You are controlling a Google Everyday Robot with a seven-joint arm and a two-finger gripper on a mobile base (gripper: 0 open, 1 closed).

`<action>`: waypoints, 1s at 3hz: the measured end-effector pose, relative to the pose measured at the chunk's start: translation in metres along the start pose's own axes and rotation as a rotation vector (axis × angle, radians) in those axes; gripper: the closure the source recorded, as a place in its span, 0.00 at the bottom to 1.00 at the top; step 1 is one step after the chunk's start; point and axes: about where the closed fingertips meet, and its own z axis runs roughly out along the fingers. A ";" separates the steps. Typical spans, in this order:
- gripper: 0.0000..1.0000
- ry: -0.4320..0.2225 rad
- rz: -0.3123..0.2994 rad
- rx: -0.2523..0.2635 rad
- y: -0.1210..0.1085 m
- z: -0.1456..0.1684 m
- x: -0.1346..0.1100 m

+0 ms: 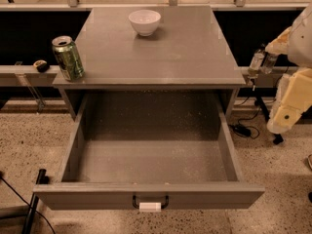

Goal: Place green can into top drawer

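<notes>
The green can [68,58] stands upright on the front left corner of the grey cabinet top [161,57]. It has a silver top and pale markings. The top drawer [151,162] is pulled fully out below the top, and its speckled grey inside holds nothing. Its front panel carries a small dark handle with a white label [150,206]. My gripper [261,63] hangs off the right edge of the cabinet top, far from the can. It is open and holds nothing. The cream arm [292,96] rises behind it at the right edge of the view.
A white bowl [144,22] sits at the back middle of the cabinet top. A small dark object [41,66] lies on a ledge left of the can. Cables [243,128] and a stand foot lie on the speckled floor at the right. A dark pole [35,199] leans at the lower left.
</notes>
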 end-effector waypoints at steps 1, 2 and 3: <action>0.00 0.000 0.000 0.000 0.000 0.000 0.000; 0.00 -0.083 -0.041 -0.012 -0.016 0.021 -0.035; 0.00 -0.227 -0.125 -0.012 -0.043 0.046 -0.109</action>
